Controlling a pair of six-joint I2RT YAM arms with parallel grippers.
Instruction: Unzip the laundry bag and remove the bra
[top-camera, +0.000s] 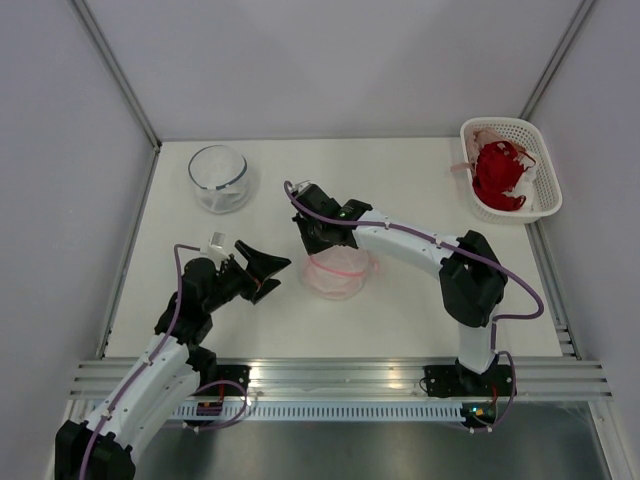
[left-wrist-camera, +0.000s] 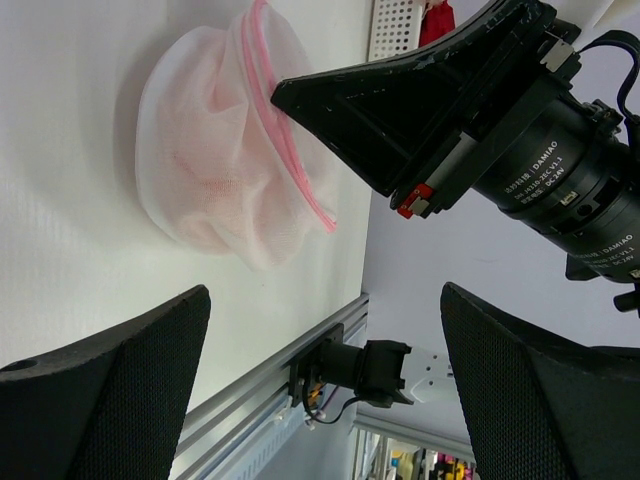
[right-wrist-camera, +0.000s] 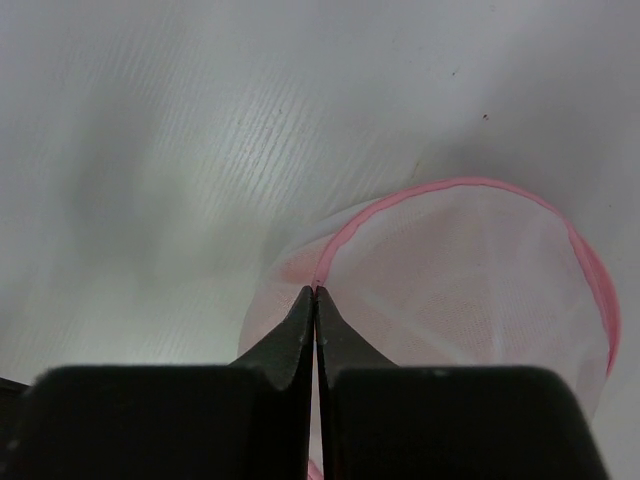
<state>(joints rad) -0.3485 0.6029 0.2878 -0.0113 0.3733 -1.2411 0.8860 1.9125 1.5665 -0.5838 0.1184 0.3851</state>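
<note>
The right hand (right-wrist-camera: 315, 296) is clenched tight, its black fingertips meeting exactly at the pink rim of the laundry bag (right-wrist-camera: 470, 285); whether a zipper tab is caught between them cannot be made out. The bag, a small round pod of white see-through mesh, sits on the white table (top-camera: 400, 315) just below the centre of the overhead frame. Its pink zipper band runs around the edge and looks zipped up. Through the mesh shows the bra (left-wrist-camera: 200, 165), a soft pale pink bunching of fabric that tints the pod rosy. The left hand (top-camera: 262, 266) hangs just to the left of the bag, released, its fingers spread wide and touching nothing. Farther out, another mesh laundry bag (top-camera: 219, 178) stands at the upper left, and a white lattice basket (top-camera: 540, 195) holding a red garment (top-camera: 498, 175) at the upper right.
</note>
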